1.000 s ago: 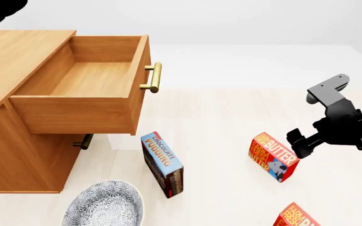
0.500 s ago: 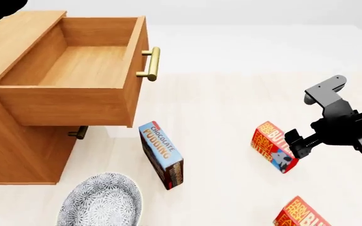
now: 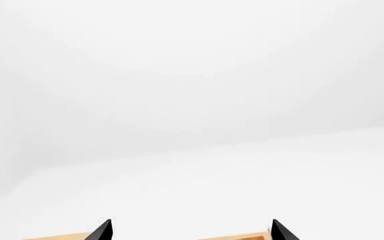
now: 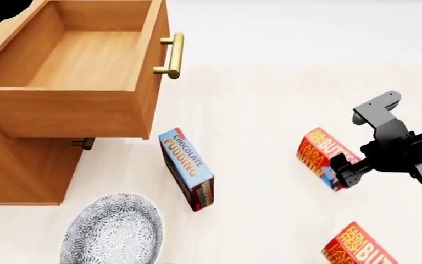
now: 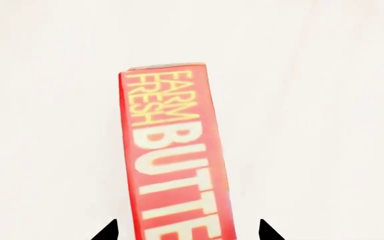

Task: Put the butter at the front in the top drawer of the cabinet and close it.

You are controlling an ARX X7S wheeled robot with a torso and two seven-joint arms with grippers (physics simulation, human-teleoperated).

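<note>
- Right gripper (image 4: 340,177) down at the butter (image 4: 322,158), its black fingers at the carton's near end, over the blue-and-white picture.
- In the right wrist view, butter (image 5: 176,155) standing on a narrow side between the two dark fingertips (image 5: 106,231), gaps visible on both sides: spread, straddling the carton, not pinching.
- Butter on the pale table (image 4: 270,99), right of the chocolate pudding box (image 4: 187,169) and well apart from it.
- Second butter carton (image 4: 357,248) nearer the robot, at the lower edge of the head view, apart from the gripper.
- Top drawer (image 4: 72,66) pulled out of the cabinet (image 4: 13,170), bare wooden floor showing, nothing inside; brass bar handle (image 4: 171,55) on its front.
- Lower drawer shut, only its handle (image 4: 85,143) peeking below the open drawer.
- Patterned grey bowl (image 4: 112,231) on the table in front of the cabinet, left of the pudding box, nothing seen in it.
- Left gripper (image 3: 188,231) up near the cabinet: two dark fingertips wide apart, holding nothing, a strip of wood just behind them.
- Against half a second ago: cabinet and drawer larger and higher in the head view, pudding box and bowl shifted slightly; right gripper lower against the butter, now covering more of its near end; second carton more fully in view.
</note>
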